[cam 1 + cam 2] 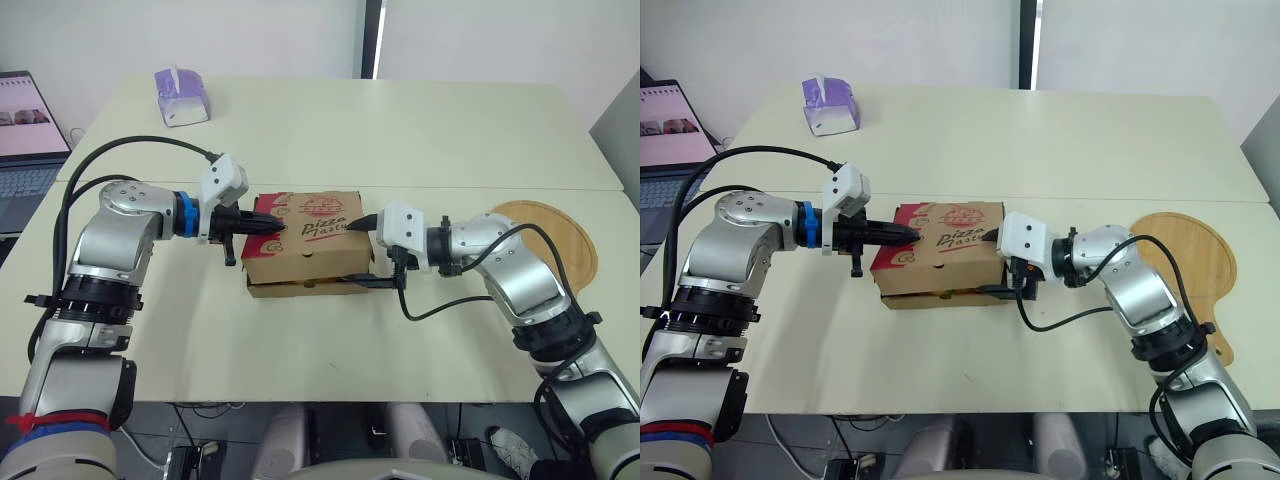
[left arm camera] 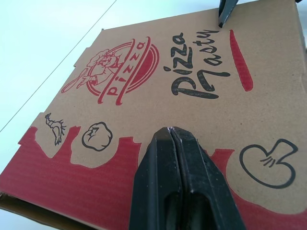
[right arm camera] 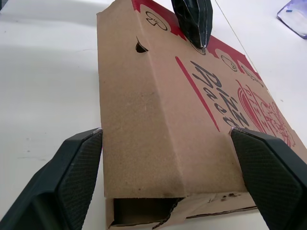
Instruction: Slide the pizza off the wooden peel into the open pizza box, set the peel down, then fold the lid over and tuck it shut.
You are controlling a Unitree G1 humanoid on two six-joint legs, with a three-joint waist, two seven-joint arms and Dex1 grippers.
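The brown pizza box lies in the middle of the table with its lid folded down; the front flap hangs outside the base and a narrow gap shows beneath it. The box hides the pizza. My left gripper is shut, its joined tips resting on the red-printed left edge of the lid. My right gripper is open and straddles the box's right side, one finger on the lid's top edge, the other low by the table. The round wooden peel lies flat on the table at the right, behind my right arm.
A purple tissue box stands at the far left of the table. An open laptop sits on a desk beyond the left edge. A seam between two tabletops runs just behind the pizza box.
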